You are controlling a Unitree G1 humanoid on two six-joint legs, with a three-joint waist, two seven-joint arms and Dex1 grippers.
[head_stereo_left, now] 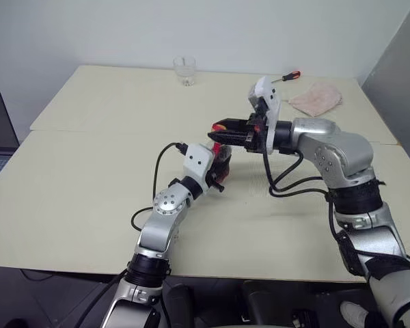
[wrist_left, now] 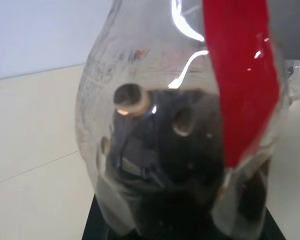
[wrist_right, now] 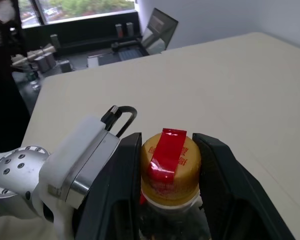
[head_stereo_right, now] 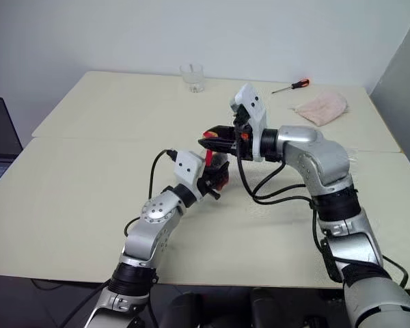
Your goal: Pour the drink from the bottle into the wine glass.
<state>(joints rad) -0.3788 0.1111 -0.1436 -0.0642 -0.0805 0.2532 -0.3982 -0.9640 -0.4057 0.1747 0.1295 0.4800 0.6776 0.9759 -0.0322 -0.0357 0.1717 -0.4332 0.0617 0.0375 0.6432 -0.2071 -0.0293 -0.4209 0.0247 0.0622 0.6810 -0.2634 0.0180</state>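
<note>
- Bottle (wrist_right: 167,180) handling, as a judgement: thin clear plastic that should give under a hard squeeze, smooth and a little slippery, light with only some drink in it. The rounded body is the safe place to hold it; the ridged cap (wrist_right: 169,165) suits a twisting grip.
- Looks: small, clear, round-bodied, with a yellow cap crossed by a red strip. In the left wrist view, dark gripper parts show through the lower part and a red label (wrist_left: 240,75) runs down the side.
- Place: upright above the middle of the tabletop (head_stereo_left: 89,198), between the two arms.
- Left gripper (head_stereo_right: 215,179) is clenched around the bottle's body.
- Right gripper (wrist_right: 169,172) reaches in sideways, its black fingers (wrist_right: 217,175) clamped on either side of the cap.
- Wine glass: none visible; a short tumbler (head_stereo_left: 184,70) stands at the far edge.
</note>
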